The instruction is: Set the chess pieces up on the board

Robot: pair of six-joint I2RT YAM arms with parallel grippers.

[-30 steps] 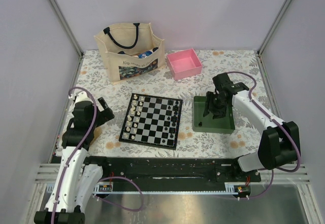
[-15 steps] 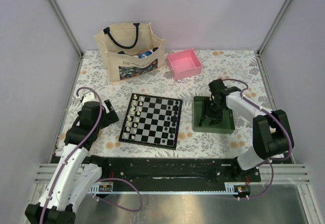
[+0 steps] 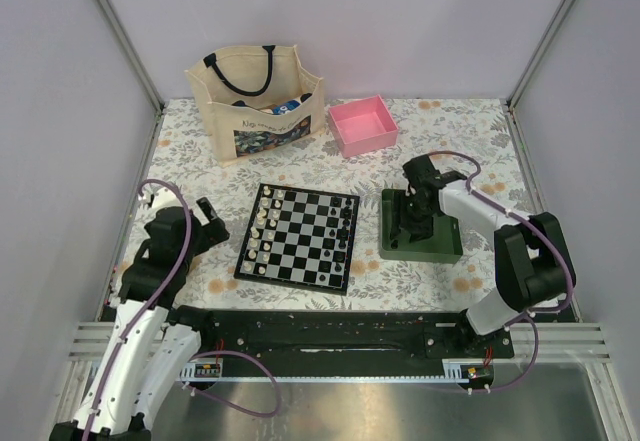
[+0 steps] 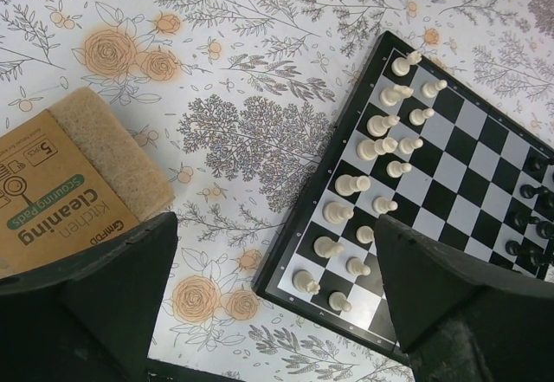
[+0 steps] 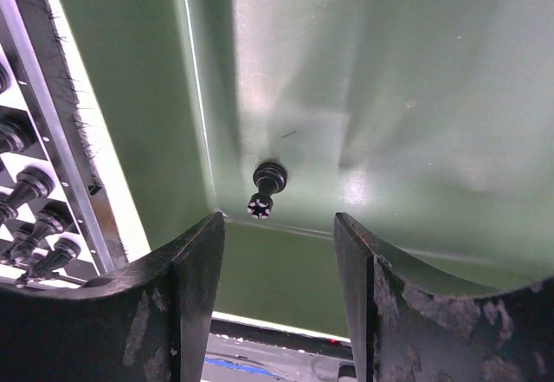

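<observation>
The right pincer [image 5: 277,226] has dropped into the green tray [image 5: 415,96], open above one black chess piece [image 5: 267,186], ready for pickup.

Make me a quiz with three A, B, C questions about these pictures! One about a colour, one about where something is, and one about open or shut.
1. The box beside the bag is:
A blue
B pink
C yellow

2. The black piece under the right tool lies:
A in the box
B in the bag
C in the tray

3. The right tool is:
A open
B shut on the piece
C shut, holding nothing

Answers:
1 B: the top view shows it pink.
2 C: the right wrist view shows green tray floor all around the piece.
3 A: its fingers stand apart, and the piece lies untouched between them.
</observation>
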